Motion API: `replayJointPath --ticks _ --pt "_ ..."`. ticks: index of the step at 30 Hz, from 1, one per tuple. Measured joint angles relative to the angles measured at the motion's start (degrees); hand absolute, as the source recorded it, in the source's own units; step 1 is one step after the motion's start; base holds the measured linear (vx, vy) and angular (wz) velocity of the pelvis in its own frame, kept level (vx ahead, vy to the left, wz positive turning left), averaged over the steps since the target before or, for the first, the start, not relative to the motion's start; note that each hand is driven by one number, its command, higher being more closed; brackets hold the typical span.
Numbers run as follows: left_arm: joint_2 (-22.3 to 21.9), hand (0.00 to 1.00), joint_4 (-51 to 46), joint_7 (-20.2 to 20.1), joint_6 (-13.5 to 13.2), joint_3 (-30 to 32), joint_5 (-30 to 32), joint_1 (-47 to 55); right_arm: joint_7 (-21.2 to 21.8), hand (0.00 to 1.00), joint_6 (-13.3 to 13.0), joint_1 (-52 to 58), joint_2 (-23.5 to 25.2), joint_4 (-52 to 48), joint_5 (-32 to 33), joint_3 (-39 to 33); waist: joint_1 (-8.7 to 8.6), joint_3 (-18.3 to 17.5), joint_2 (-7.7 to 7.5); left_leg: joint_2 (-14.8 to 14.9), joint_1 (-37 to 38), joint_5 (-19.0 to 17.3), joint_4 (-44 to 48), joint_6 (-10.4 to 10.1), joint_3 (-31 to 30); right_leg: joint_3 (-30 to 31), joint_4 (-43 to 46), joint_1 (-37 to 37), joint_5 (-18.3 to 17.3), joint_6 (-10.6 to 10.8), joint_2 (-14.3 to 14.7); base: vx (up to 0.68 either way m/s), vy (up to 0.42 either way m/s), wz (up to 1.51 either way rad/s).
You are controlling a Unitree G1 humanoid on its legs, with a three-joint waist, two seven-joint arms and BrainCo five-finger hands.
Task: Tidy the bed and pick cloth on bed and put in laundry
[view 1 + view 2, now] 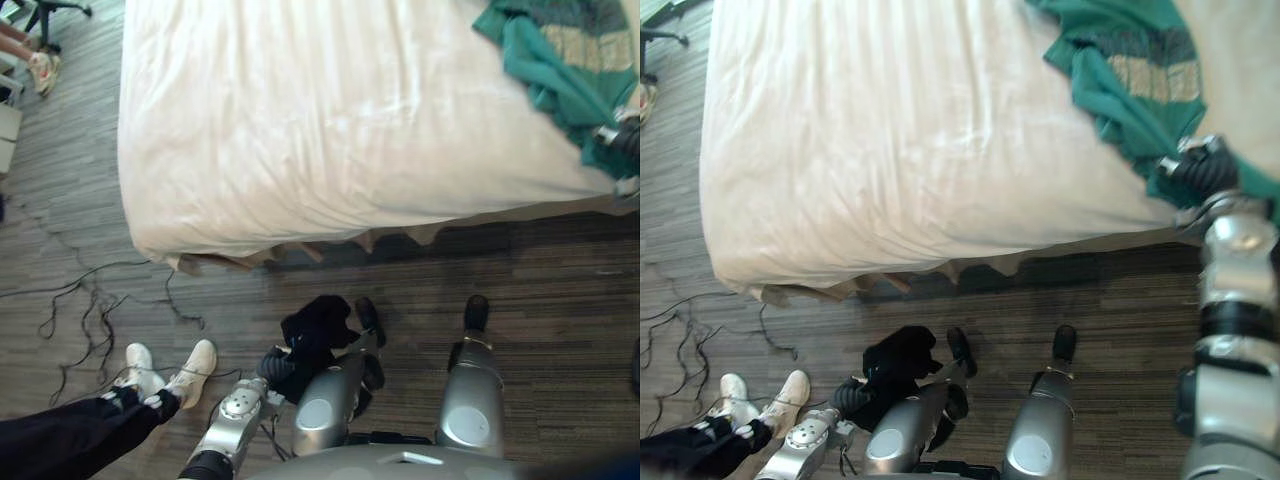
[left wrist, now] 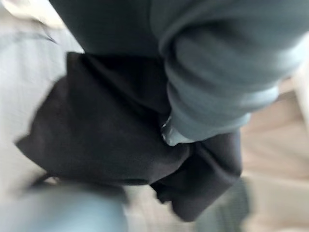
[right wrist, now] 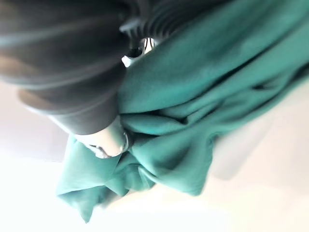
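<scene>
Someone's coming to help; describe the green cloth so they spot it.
Find the white bed. Near its edge on the robot's right lies a crumpled teal cloth, the right hand on it. Unlike the left hand's black cloth, it has a pale patterned band.

Right arm (image 1: pixel 1232 250) silver-grey, black joint bands; dark ribbed cover over right hand (image 1: pixel 1202 172).

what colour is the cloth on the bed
Teal green cloth, beige patterned band; right eye view.

The bed (image 1: pixel 330 110) lies bare left of the green cloth (image 1: pixel 560 60). A person's shoes (image 1: pixel 170 375) stand on the floor (image 1: pixel 560 290) at the left.
</scene>
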Motion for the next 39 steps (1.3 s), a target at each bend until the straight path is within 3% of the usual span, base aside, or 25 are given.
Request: replayJointPath --ticks 6,9,15,22,24,29,33,37,38,39 --pt "-2.8 1.0 -2.4 -2.7 -1.1 5.7 -4.1 0.9 -2.2 1.0 -0.9 19.6 18.5 -4.9 2.4 0.4 -0.58 -2.4 -3.14 1.2 3.7 -0.9 0.0 -1.0 -0.3 -1.9 -3.5 6.0 0.4 0.4 1.4 0.07 -0.073 0.01" --pt "-3.9 1.0 -2.4 -3.0 -1.0 5.9 -4.5 1.5 -3.3 1.0 -1.9 24.1 22.9 -5.0 2.2 2.6 -0.26 -5.5 -4.33 1.6 5.5 -1.4 0.0 -0.6 -0.4 -2.5 -6.9 9.6 1.6 0.3 2.2 0.11 -0.04 0.0" --pt "-4.3 1.0 -2.0 -2.9 -0.2 5.8 -4.2 3.4 -4.6 1.0 -3.4 25.5 25.1 -3.8 2.8 6.1 0.12 -10.9 -6.76 3.1 9.6 -2.7 -0.1 -1.1 1.2 -2.0 -10.8 14.4 2.3 0.1 4.3 0.06 -0.038 -0.13" --pt "-4.5 1.0 -1.4 -2.6 -0.2 5.7 -3.8 4.7 -4.3 1.0 -3.8 25.7 25.1 -1.1 4.9 7.9 0.0 -12.8 -6.83 4.5 11.9 -3.2 -0.2 -1.8 3.6 0.6 -12.6 15.9 3.0 -0.9 6.4 0.0 -0.027 -0.24" --pt "-4.4 1.0 -1.1 -2.7 -0.3 5.8 -3.9 4.7 -2.8 1.0 -3.7 25.8 25.1 -0.3 8.3 8.1 0.12 -13.5 -6.92 4.9 12.3 -3.2 -0.2 -1.9 4.5 1.1 -13.0 16.0 3.2 -1.2 6.9 0.0 -0.031 -0.18" --pt "-4.9 1.0 -1.0 -3.2 -0.7 5.7 -11.3 4.9 7.1 1.0 -2.3 27.9 26.9 -0.3 19.0 9.6 0.09 -15.4 -7.31 5.3 13.5 -3.6 -0.3 -2.4 4.7 1.9 -14.0 16.9 3.4 -1.5 7.6 0.01 -0.026 -0.1" --pt "-5.9 1.0 -2.3 -2.9 -2.7 5.7 -14.6 5.5 12.5 1.0 -1.0 31.7 30.0 -0.5 20.0 14.0 0.26 -17.1 -8.39 5.4 13.1 -3.8 -0.3 -2.6 3.9 1.2 -14.5 17.2 3.3 -1.5 7.7 0.02 -0.017 0.07" --pt "-6.9 1.0 -4.8 -2.1 -4.3 1.8 -16.8 5.3 14.6 1.0 -1.0 36.0 31.6 -1.5 17.7 18.9 0.0 -17.9 -8.93 4.4 10.9 -4.1 -0.4 -2.4 -2.1 -2.5 -10.9 17.6 -0.3 -0.9 6.5 0.04 -0.008 0.69" --pt "-7.0 1.0 -5.5 -1.7 -4.5 0.7 -16.9 4.9 14.6 1.0 -1.0 36.8 31.8 -2.3 17.2 19.5 -0.08 -17.9 -8.93 4.1 10.0 -3.9 -0.4 -1.9 -4.2 -1.9 -7.9 16.6 -2.9 -1.0 6.4 0.06 -0.036 1.37" --pt "-6.9 1.0 -6.1 -1.1 -5.2 -1.0 -17.4 4.1 14.3 1.0 -1.4 38.5 32.1 -4.5 17.1 20.3 -0.67 -18.1 -9.26 3.3 8.5 -3.6 -0.3 -1.0 -8.7 2.3 -3.4 15.4 -7.4 -1.6 7.4 0.06 -0.056 1.37"
